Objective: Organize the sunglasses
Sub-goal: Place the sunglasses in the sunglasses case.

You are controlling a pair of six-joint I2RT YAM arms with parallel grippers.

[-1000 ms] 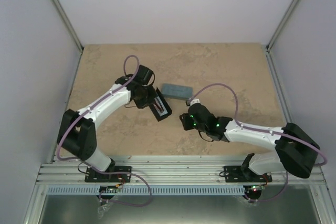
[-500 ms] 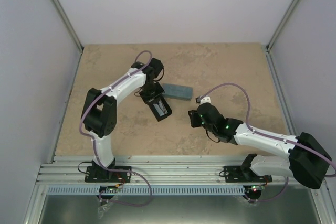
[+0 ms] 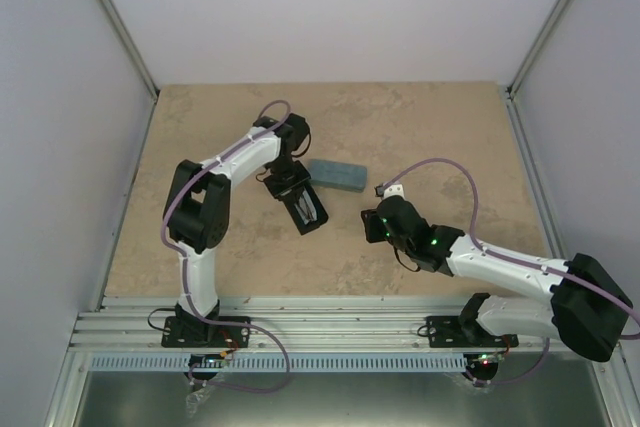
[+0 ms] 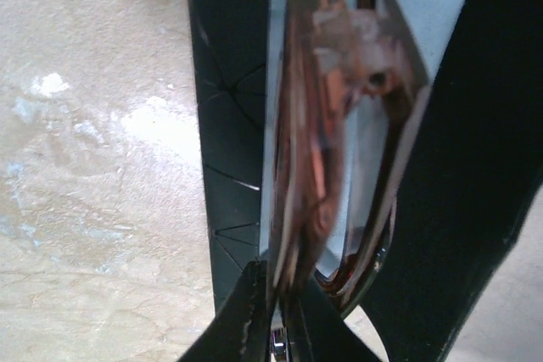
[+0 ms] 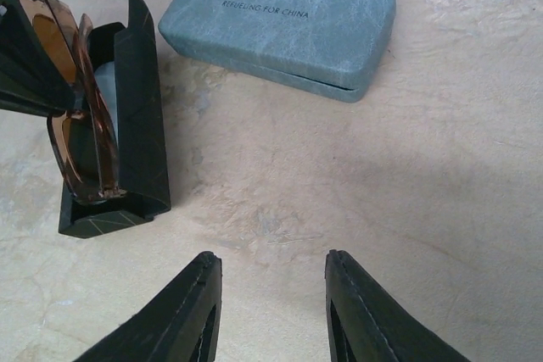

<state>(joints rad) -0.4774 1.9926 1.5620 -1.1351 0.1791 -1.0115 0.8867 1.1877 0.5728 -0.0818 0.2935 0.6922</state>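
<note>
The brown sunglasses (image 4: 314, 125) stand on edge inside an open black case (image 4: 229, 125), on a light-blue cloth (image 4: 428, 14). My left gripper (image 4: 280, 281) is shut on their frame at the case's far end. In the top view the left gripper (image 3: 289, 183) is over the black case (image 3: 308, 212). My right gripper (image 5: 270, 258) is open and empty, low over bare table, to the right of the case (image 5: 140, 125) and sunglasses (image 5: 78, 116); it shows in the top view (image 3: 372, 225). The black sunglasses are out of view.
A closed grey-blue case (image 5: 280, 27) lies beyond the right gripper; it sits just right of the black case in the top view (image 3: 338, 175). The marbled tabletop (image 3: 430, 127) is walled on three sides.
The left arm has lowered its gripper over the black case. The right gripper has drawn back a little to the right, away from the case.
</note>
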